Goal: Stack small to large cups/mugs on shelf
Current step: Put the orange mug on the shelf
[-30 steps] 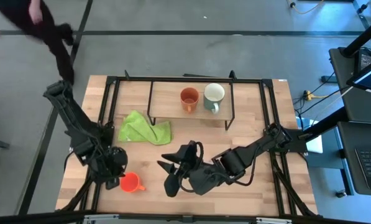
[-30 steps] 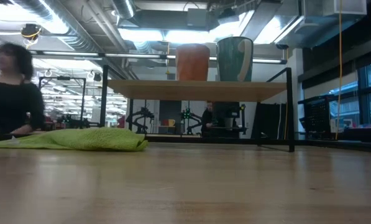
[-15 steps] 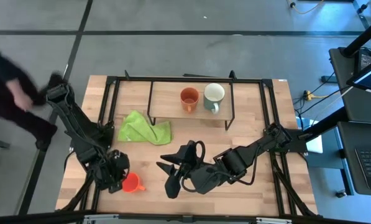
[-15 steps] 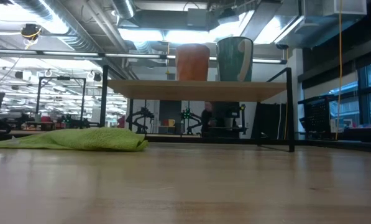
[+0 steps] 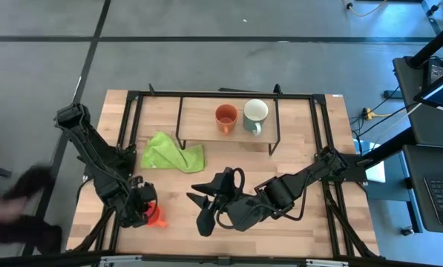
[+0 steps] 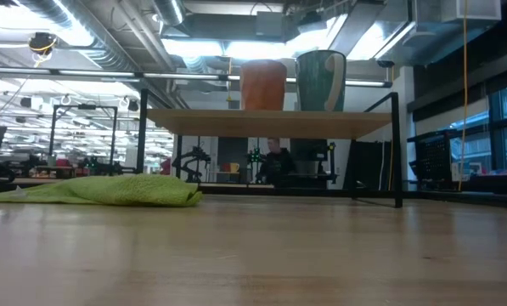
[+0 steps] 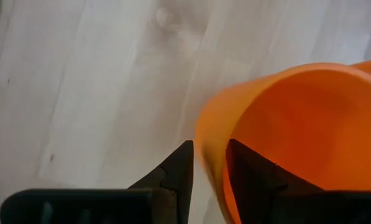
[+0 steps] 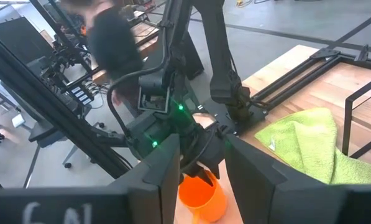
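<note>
The orange-red mug (image 5: 157,216) stands near the table's near left corner and fills the right part of the left wrist view (image 7: 297,130). My left gripper (image 5: 142,211) is right over it, closing on its rim. The brown-orange mug (image 5: 225,116) and the pale green mug (image 5: 255,113) stand side by side on the shelf (image 5: 199,119), and both show in the low view, brown-orange (image 6: 263,85) and green (image 6: 321,81). My right gripper (image 5: 200,211) hangs part open near the table's middle, pointing at the orange-red mug (image 8: 201,194). My left gripper is about to grip the orange-red mug by its rim wall (image 7: 209,152), one finger (image 7: 180,167) outside and the other finger (image 7: 250,177) inside the cup. The fingers come from above, pointing down. The mug is upright; whether its base is still on the table I cannot tell.
A lime-green cloth (image 5: 171,153) lies crumpled left of the shelf, its fold showing in the low view (image 6: 109,189). Black frame rails run along the table's left and right sides. A blurred person (image 5: 13,208) is on the floor beside the table's near left corner.
My left gripper has moved toward the orange-red mug and down over it, so it now covers the mug's left part. A person has walked along the table's left side from the far end to the near end.
</note>
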Controlling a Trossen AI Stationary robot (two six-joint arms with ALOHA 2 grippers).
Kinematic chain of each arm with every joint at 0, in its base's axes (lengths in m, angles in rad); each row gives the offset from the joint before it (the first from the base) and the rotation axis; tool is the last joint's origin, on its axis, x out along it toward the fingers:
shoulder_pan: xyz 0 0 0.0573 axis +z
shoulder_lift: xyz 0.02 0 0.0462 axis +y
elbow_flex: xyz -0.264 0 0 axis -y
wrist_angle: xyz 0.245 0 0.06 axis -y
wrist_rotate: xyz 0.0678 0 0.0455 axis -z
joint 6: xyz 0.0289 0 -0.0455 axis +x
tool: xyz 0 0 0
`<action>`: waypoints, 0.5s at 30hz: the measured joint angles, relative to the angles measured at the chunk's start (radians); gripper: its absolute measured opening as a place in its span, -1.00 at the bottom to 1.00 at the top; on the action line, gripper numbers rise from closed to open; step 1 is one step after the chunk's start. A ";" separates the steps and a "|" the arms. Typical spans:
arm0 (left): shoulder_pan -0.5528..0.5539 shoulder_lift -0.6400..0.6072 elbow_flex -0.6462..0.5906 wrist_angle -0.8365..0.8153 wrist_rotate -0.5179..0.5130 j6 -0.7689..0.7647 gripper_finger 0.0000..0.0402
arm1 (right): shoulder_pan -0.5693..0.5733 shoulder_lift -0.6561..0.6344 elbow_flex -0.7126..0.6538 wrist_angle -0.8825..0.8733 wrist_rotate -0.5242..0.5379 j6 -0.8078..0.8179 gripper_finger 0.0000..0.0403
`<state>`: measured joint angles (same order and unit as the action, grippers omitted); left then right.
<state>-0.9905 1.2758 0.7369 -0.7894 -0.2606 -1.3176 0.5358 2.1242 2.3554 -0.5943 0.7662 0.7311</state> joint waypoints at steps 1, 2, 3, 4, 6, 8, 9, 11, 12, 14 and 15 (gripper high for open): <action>0.000 0.000 -0.001 -0.001 -0.003 0.011 -0.56 | -0.002 0.000 0.000 0.000 0.000 0.000 -0.36; 0.000 0.000 -0.001 0.000 -0.004 0.019 -0.57 | -0.002 0.000 0.000 0.000 0.000 0.000 -0.36; 0.000 0.000 -0.001 0.001 -0.004 0.034 -0.60 | -0.003 0.000 0.000 0.000 0.000 0.000 -0.36; 0.000 0.000 -0.001 0.002 -0.005 0.047 -0.63 | -0.004 0.000 0.000 -0.001 0.000 0.000 -0.36; 0.000 0.000 -0.001 0.009 -0.006 0.079 -0.74 | -0.007 0.000 0.000 -0.003 0.000 0.000 -0.36; 0.000 0.000 -0.001 0.019 -0.005 0.120 -0.89 | -0.008 0.000 0.000 -0.002 0.000 0.000 -0.36; 0.000 0.000 -0.001 0.022 -0.005 0.130 -0.93 | -0.010 0.000 0.000 -0.002 0.001 0.000 -0.36; 0.000 0.000 -0.001 0.026 -0.005 0.155 -0.95 | -0.012 0.000 0.000 -0.003 0.001 0.000 -0.36; 0.000 0.000 -0.001 0.024 -0.005 0.167 -0.95 | -0.012 0.000 0.000 -0.002 0.001 0.000 -0.36; 0.000 -0.007 -0.001 0.027 -0.005 0.193 -0.96 | -0.012 0.000 0.000 -0.002 0.003 0.001 -0.36; 0.000 -0.016 -0.001 0.030 -0.005 0.206 -0.97 | -0.012 0.000 0.000 -0.002 0.004 0.006 -0.36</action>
<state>-0.9905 1.2602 0.7362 -0.7598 -0.2660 -1.1114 0.5236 2.1242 2.3554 -0.5964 0.7704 0.7366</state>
